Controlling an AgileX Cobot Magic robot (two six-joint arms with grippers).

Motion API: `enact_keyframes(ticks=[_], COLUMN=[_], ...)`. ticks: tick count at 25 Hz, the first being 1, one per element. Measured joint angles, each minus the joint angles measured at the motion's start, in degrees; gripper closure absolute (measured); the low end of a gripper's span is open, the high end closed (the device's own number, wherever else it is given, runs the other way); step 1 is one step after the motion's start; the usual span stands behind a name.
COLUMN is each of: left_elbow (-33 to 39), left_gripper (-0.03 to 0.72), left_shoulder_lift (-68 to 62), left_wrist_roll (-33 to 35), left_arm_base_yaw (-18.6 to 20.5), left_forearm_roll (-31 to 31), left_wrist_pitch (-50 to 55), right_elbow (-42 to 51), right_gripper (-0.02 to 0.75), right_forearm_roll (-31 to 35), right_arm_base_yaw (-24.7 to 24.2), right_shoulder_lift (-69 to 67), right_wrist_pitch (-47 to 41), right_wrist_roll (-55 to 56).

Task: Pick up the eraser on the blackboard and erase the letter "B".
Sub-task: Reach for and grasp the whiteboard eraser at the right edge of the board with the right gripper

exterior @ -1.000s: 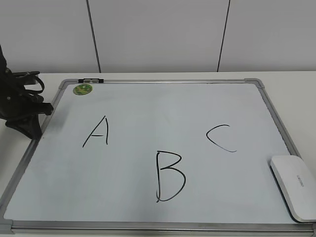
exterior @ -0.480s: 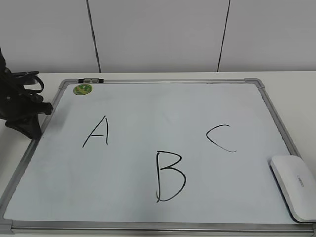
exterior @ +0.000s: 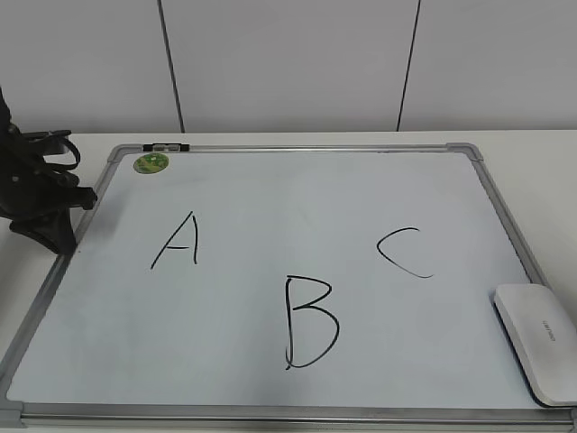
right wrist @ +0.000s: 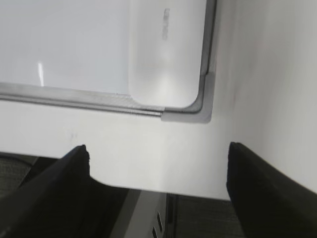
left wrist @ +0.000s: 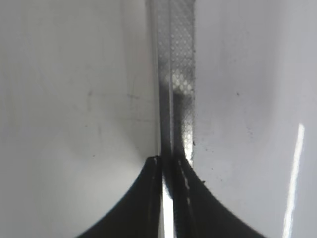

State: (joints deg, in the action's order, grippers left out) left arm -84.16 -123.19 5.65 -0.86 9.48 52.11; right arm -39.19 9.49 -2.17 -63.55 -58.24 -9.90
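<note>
The blackboard [exterior: 297,207] is a white board with a silver frame, lying flat on the table. The black letter "B" [exterior: 309,322] is at its front middle, between "A" [exterior: 178,241] and "C" [exterior: 406,252]. The white eraser [exterior: 538,341] lies on the board's front right corner; it also shows in the right wrist view [right wrist: 166,59]. My left gripper [exterior: 56,230] is shut and sits at the board's left frame [left wrist: 177,74], fingertips [left wrist: 168,161] together. My right gripper [right wrist: 157,148] is open and empty, off the board's front right corner cap [right wrist: 190,116], apart from the eraser.
A green round sticker [exterior: 151,163] and a small black clip [exterior: 166,146] are at the board's far left corner. The white table [right wrist: 267,74] runs beside the board, and its front edge lies under my right gripper. A white panelled wall stands behind.
</note>
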Motion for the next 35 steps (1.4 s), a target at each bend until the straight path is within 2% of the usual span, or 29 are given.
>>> enact_keyframes(ticks=[5, 8, 13, 20, 35], left_elbow=[0.00, 0.00, 0.00, 0.00, 0.00], left_gripper=[0.675, 0.675, 0.675, 0.675, 0.676], left_shoulder_lift=[0.00, 0.00, 0.00, 0.00, 0.00], left_wrist_roll=[0.00, 0.00, 0.00, 0.00, 0.00], left_arm_base_yaw=[0.00, 0.04, 0.13, 0.13, 0.13], left_forearm_roll=[0.00, 0.00, 0.14, 0.14, 0.14], left_wrist_pitch=[0.10, 0.10, 0.10, 0.10, 0.10], right_elbow=[-1.98, -2.82, -3.11, -3.24, -3.37], right_gripper=[0.103, 0.112, 0.113, 0.126, 0.142], right_forearm_roll=[2.70, 2.44, -3.87, -5.95, -6.17], right_arm_base_yaw=[0.28, 2.51, 6.16, 6.44, 6.53], right_shoulder_lift=[-10.10, -14.11, -18.16, -21.78, -30.61], right_wrist_pitch=[7.19, 10.11, 14.14, 19.24, 22.22], right_wrist_roll=[-0.16, -0.32, 6.78, 8.83, 8.73])
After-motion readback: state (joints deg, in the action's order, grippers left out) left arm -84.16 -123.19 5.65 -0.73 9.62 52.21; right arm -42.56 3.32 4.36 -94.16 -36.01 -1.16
